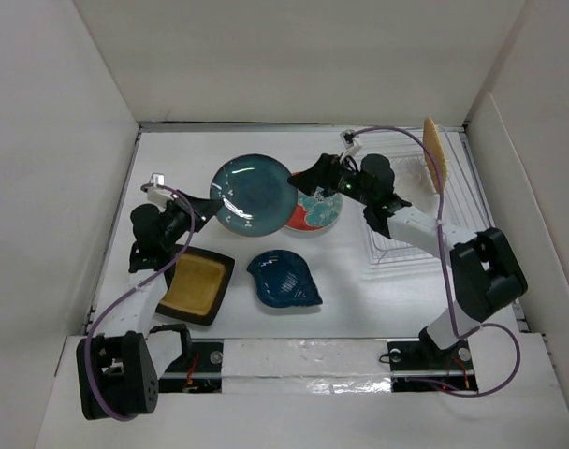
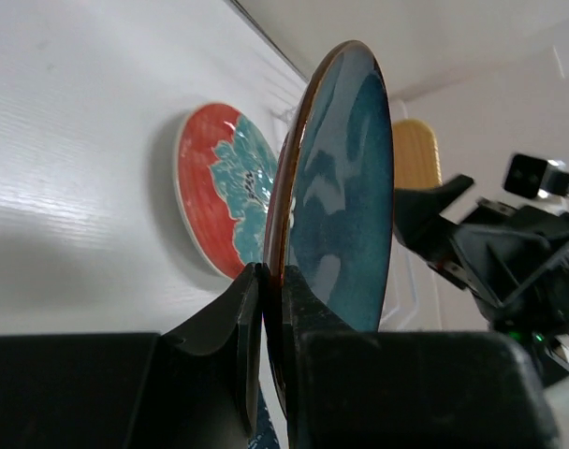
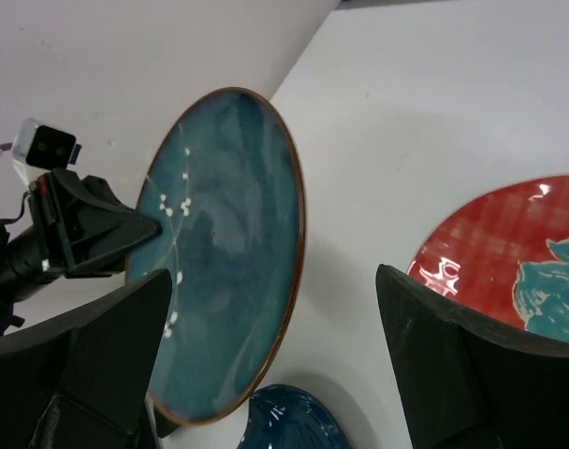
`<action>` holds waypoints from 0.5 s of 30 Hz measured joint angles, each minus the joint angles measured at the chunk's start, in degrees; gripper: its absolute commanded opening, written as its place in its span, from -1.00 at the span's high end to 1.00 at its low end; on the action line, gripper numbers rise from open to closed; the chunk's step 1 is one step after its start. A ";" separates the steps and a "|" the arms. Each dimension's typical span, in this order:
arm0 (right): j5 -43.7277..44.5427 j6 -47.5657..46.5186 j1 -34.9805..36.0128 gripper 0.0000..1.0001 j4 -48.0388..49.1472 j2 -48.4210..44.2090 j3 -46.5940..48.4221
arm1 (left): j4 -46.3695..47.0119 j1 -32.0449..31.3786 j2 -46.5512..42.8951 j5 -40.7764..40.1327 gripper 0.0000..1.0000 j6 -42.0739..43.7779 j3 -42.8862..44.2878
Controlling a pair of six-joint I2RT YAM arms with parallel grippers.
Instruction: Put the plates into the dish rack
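Note:
My left gripper (image 1: 210,208) is shut on the rim of the round dark teal plate (image 1: 254,194) and holds it lifted and tilted; it also shows in the left wrist view (image 2: 345,178) and the right wrist view (image 3: 224,253). My right gripper (image 1: 305,180) is open, its jaws wide apart beside the teal plate's right rim, above the red-and-teal patterned plate (image 1: 317,211). The mustard-yellow square plate (image 1: 196,285) and the dark blue leaf-shaped plate (image 1: 284,279) lie flat in front. The orange plate (image 1: 435,152) stands upright in the white wire dish rack (image 1: 425,224).
White walls enclose the table on the left, back and right. The right arm (image 1: 415,224) reaches across the rack's near-left part. A purple cable (image 1: 441,201) loops over the rack.

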 measured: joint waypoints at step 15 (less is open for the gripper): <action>-8.24 3.56 3.30 0.23 4.61 7.02 2.36 | 17.75 -1.22 4.83 11.56 1.00 -5.64 -1.53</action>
